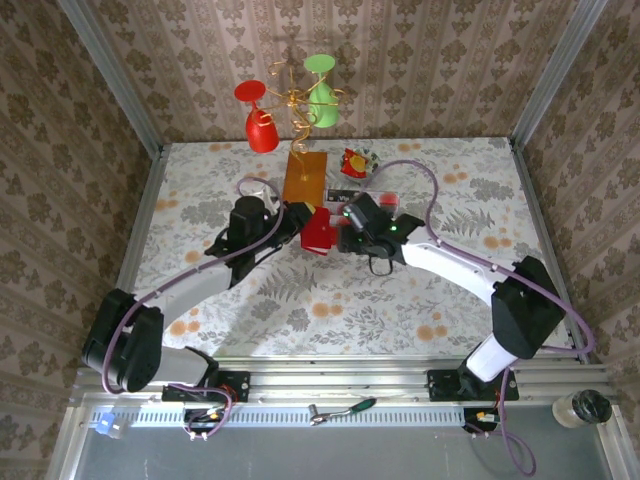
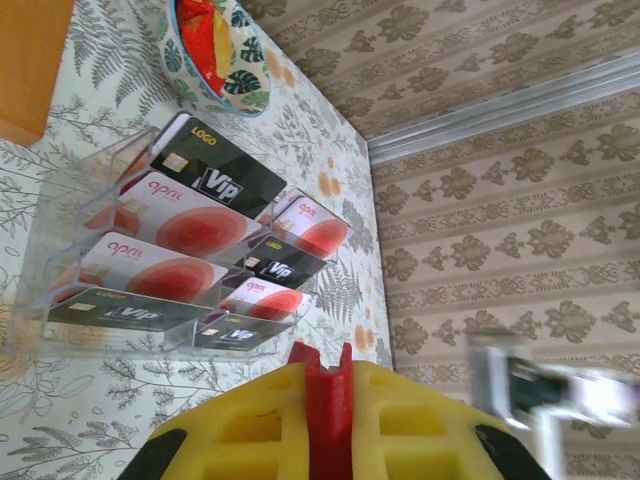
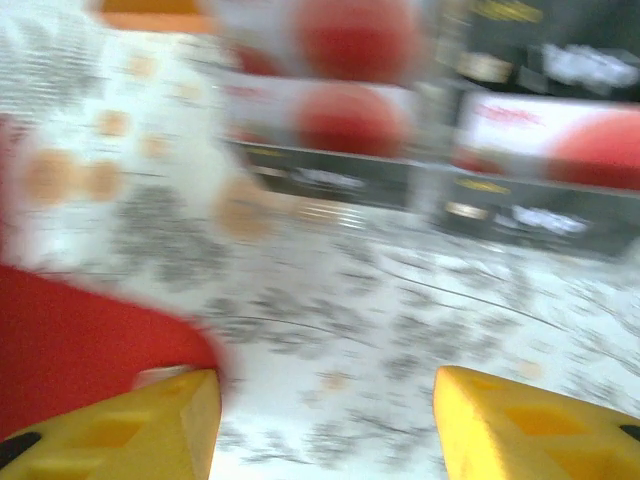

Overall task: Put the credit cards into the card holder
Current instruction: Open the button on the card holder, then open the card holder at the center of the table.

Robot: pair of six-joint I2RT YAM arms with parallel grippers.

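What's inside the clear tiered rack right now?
The clear rack holds credit cards in two columns of stepped tiers: whitish ones with red circles and black VIP ones. Each partly covers the card behind it.

One card holder [image 1: 319, 233], two wine glasses [image 1: 258, 118]

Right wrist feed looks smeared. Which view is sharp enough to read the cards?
Right wrist: motion-blurred throughout, credit cards reduced to smears, card holder a red blur at left. Left wrist: crisp on the card print; right arm blurred at the frame's right. Top external: sharp, evenly lit, soft shadows.
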